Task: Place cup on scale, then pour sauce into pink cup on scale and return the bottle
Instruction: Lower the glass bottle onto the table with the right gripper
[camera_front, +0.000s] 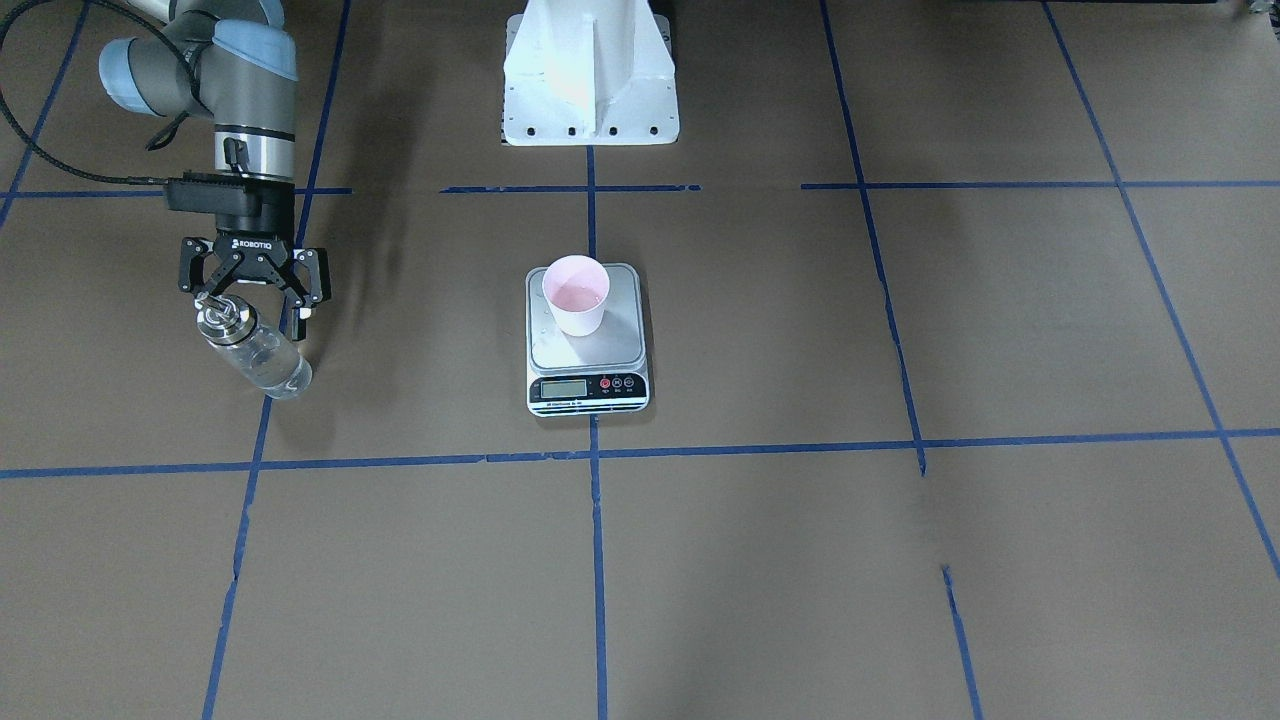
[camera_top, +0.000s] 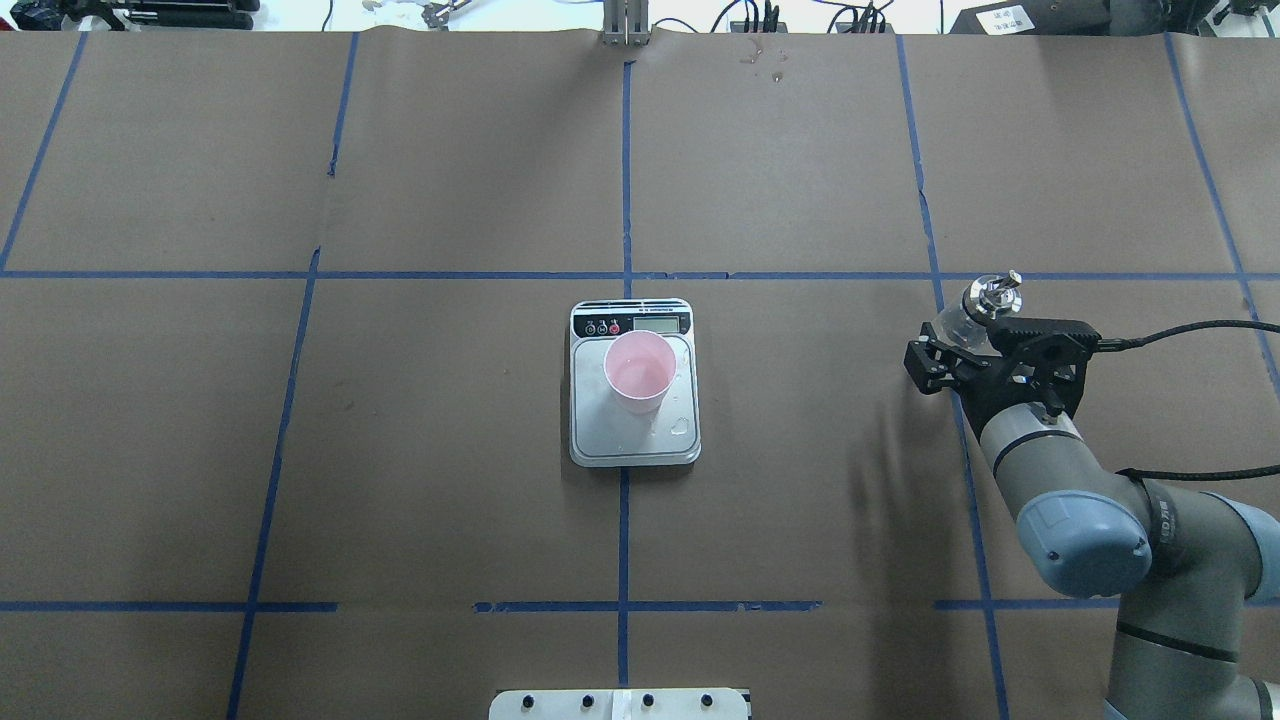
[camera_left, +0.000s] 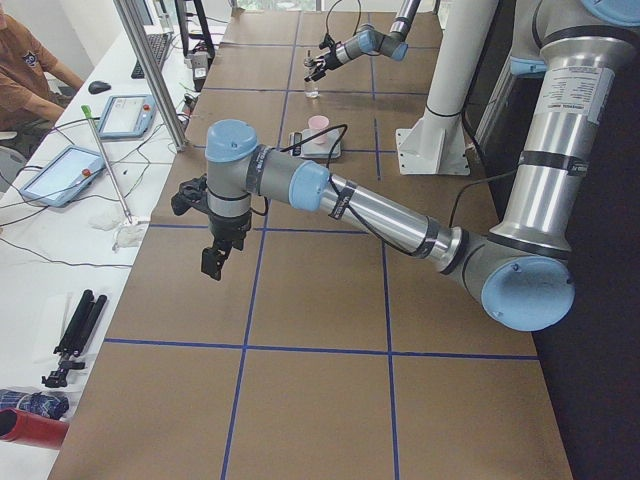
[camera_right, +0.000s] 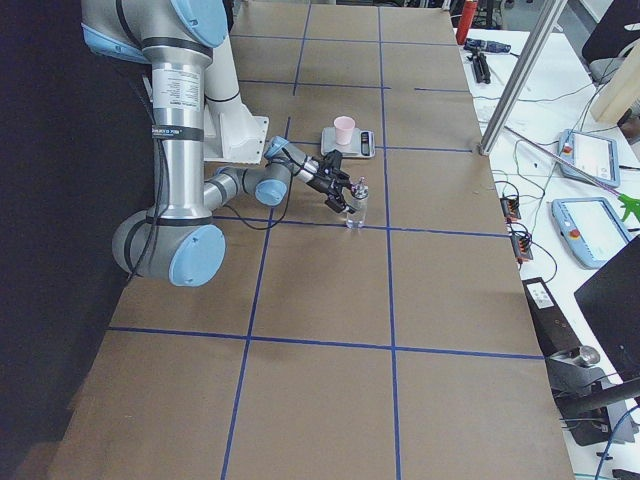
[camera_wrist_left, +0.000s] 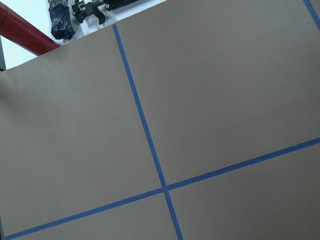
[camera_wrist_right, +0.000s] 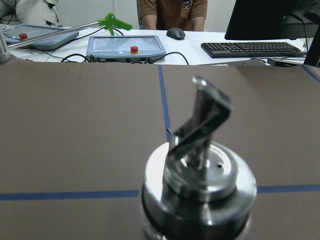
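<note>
**Bottle down at the right end, cup up on the scale**

And there was the cup (camera_front: 575, 295), upright on the scale (camera_front: 600, 350) in the very middle of the worktop (camera_front: 800, 560). It sat about the middle of the steel platform. A small faint mark showed on the steel near it. Whether the cup held any liquid could not be judged.

Over at the worktop's right end, the bottle (camera_front: 262, 362) stood base down on a blue tape line (camera_front: 235, 560), well apart from the scale. Clear sauce (camera_front: 275, 375) showed through the glass. The right gripper (camera_front: 255, 305) hung level with the bottle's top. Its jaws were spread wide, one either side of the silver spout cap (camera_wrist_right: 200, 165), and neither was seen pressing on it. From the right wrist, that cap filled the lower frame, spout angled up.

The left gripper (camera_left: 213, 262) hung above the left end, toward the operators' edge and far from everything. Its jaws were spread wide open.
</note>
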